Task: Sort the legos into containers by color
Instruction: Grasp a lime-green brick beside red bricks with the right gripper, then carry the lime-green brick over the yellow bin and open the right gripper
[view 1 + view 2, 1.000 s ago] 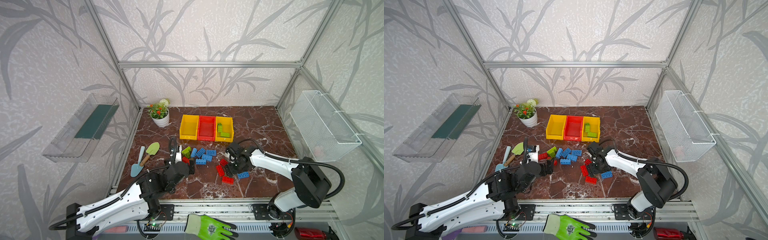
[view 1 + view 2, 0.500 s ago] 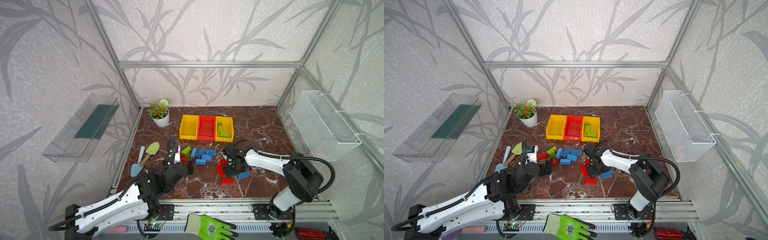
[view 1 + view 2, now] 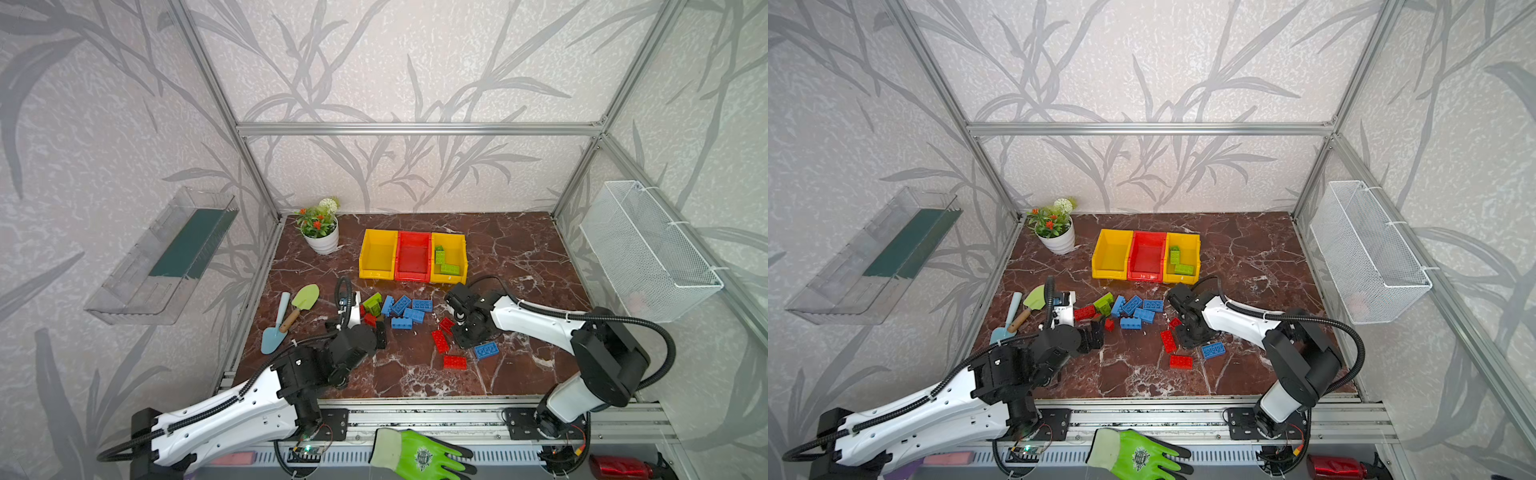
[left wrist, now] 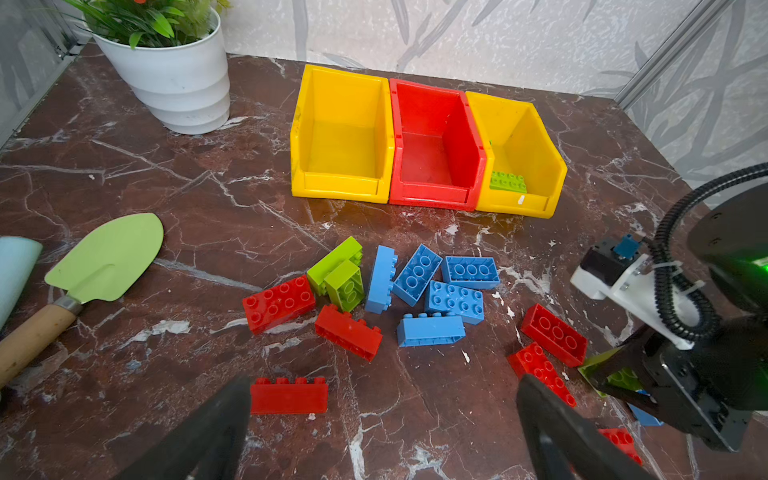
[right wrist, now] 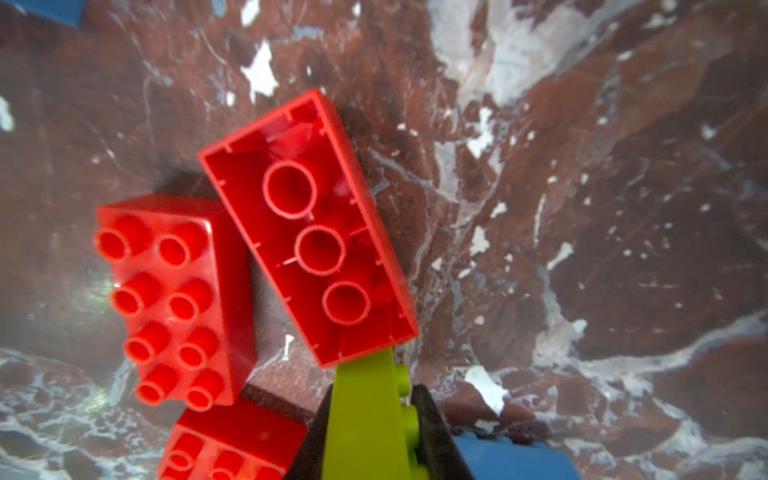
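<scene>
Right claw (image 3: 468, 340) sat low on the marble table (image 3: 519, 257) amid the loose legos (image 3: 422, 305) in a top view, its jaws hidden under the wrist. Left wrist view showed it pinching a lime green brick (image 4: 621, 379) — a second earlier those jaws had stood apart. Left claw (image 4: 382, 395) hung spread wide, gripping nothing, over a red brick (image 4: 289, 398). Right wrist view confirmed the pinch: lime plastic clamped between black fingers (image 5: 433, 430), beside an upturned red brick (image 5: 309, 232). Judgement: grasp secured, lift outstanding — destination presumably the yellow container (image 4: 536, 137) already holding green pieces. The red container (image 4: 428, 196) stood bare, and the remaining legos lay on the table.
</scene>
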{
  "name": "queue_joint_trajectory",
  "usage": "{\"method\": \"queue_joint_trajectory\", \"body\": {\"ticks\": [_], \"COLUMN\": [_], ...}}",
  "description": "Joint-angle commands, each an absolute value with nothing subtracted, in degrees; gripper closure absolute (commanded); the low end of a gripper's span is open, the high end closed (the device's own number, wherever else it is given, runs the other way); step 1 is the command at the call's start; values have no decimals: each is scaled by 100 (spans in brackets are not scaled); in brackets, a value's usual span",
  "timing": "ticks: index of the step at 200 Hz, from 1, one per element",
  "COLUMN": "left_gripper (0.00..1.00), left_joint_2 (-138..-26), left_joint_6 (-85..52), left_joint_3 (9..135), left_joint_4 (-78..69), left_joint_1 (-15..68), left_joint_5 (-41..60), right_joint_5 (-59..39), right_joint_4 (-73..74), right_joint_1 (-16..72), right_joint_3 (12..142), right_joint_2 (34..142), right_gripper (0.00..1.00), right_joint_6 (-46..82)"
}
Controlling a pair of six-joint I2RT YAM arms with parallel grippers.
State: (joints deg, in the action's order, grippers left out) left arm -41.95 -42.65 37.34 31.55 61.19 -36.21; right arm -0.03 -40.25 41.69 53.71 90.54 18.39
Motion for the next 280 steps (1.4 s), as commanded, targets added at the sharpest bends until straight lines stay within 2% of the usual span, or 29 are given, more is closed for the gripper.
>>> {"method": "queue_joint_trajectory", "body": {"ticks": [1, 40, 70, 116, 168, 246, 280], "left_gripper": [1, 1, 1, 1, 1, 1, 1], "left_joint_2": [-4245, -4391, -4737, -5620, -6695, -7785, -7957], "left_joint_6": [-4329, -4094, -3858, -3520, -2807, -2503, -2457], "left_joint_3": [3689, 3725, 3922, 4287, 5114, 5995, 6134], "left_joint_4": [3059, 2781, 2701, 2383, 1930, 1857, 1802], "left_joint_1": [6146, 6137, 6025, 4872, 3544, 3006, 2846], "left_joint_5": [-3883, -4098, -4241, -3168, -1999, -1385, -1310], "right_joint_5": [138, 59, -275, -610, -653, -29, 67], "right_joint_4": [-4415, -4748, -4852, -5157, -5552, -6993, -7107], "right_joint_1": [4201, 4033, 3595, 2820, 2444, 2332, 2277], "right_joint_3": [5765, 6600, 7563, 9487, 11486, 14923, 15380], "right_joint_2": [8765, 8891, 9392, 10925, 12517, 14749, 15022], "right_gripper": [80, 82, 82, 82, 81, 78, 77], "right_joint_6": [1854, 1752, 1618, 1521, 1447, 1251, 1230]}}
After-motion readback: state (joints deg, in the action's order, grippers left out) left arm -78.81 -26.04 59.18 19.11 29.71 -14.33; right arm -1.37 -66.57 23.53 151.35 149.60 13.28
